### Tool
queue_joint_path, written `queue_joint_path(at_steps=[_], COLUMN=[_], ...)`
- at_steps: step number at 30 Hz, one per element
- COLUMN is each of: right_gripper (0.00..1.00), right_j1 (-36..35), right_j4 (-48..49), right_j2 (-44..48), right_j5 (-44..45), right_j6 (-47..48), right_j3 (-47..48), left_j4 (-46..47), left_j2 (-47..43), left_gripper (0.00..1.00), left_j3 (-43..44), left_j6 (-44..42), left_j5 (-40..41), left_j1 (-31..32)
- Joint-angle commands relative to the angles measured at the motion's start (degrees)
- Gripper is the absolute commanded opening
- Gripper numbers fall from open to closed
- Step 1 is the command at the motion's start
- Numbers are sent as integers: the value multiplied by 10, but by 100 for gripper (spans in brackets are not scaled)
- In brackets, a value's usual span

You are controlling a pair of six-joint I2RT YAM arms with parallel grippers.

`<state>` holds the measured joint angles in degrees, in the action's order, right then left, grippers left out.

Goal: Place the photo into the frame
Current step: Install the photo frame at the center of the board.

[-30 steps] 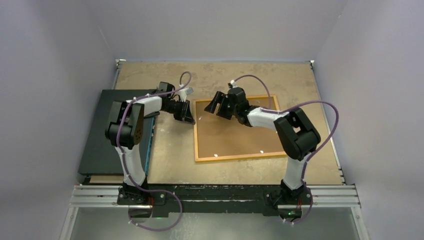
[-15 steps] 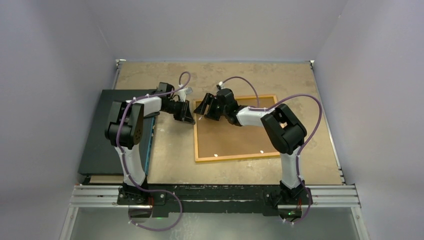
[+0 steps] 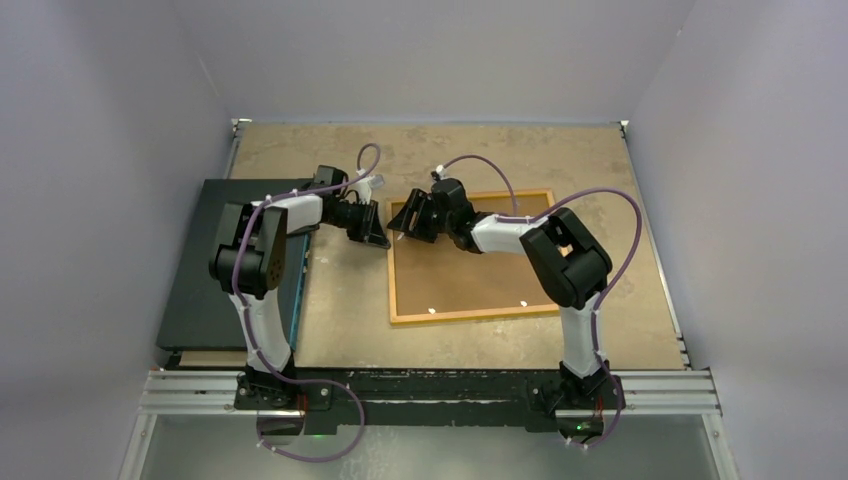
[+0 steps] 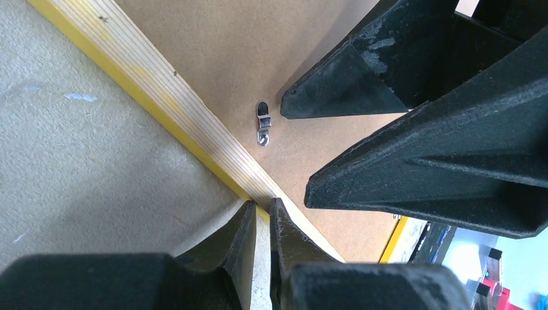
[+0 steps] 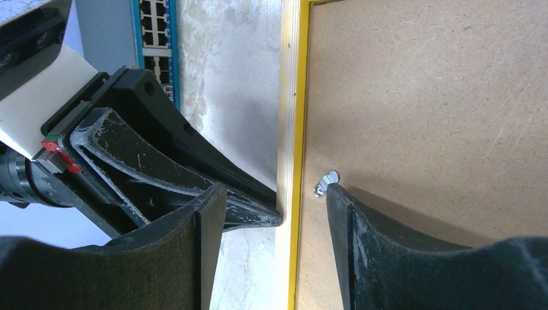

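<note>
The yellow-orange frame (image 3: 470,314) lies face down on the table with a brown backing board (image 3: 470,265) filling it. The photo is hidden. My left gripper (image 3: 381,240) is shut, and its tips (image 4: 262,210) rest against the outer side of the frame's left rail (image 4: 174,103) near the far left corner. My right gripper (image 3: 400,222) is open and straddles that same rail (image 5: 291,97). One of its fingers is outside the rail and the other is on the board beside a small metal clip (image 5: 325,182). The two grippers nearly touch.
A flat black panel (image 3: 225,260) lies at the left of the table under my left arm. A blue strip (image 3: 298,290) runs along its right edge. More small clips (image 3: 523,302) dot the board. The enclosure's walls stand close on three sides.
My right gripper has moved left across the board to the frame's far left corner, and its jaws have narrowed. The left gripper has stayed at the rail.
</note>
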<state>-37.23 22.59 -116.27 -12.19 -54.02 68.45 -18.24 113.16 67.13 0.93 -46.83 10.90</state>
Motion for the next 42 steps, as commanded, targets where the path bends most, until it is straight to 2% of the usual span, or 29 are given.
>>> queue_joint_path(at_steps=[1, 11, 33, 42], right_gripper=[61, 60, 56, 53], right_j1=[-4, -4, -9, -10], right_j4=[1, 4, 10, 15], right_j2=[7, 7, -37, -64], right_j5=[-3, -2, -18, -66], right_j6=[-5, -9, -14, 7], right_j3=[-9, -26, 18, 41], left_j4=[18, 22, 22, 23], left_j2=[7, 3, 0, 1], left_gripper=[0, 0, 0, 0], left_j3=[-17, -19, -14, -13], left_j6=[-22, -20, -20, -20], left_j5=[65, 68, 69, 68], left_j1=[2, 1, 2, 2])
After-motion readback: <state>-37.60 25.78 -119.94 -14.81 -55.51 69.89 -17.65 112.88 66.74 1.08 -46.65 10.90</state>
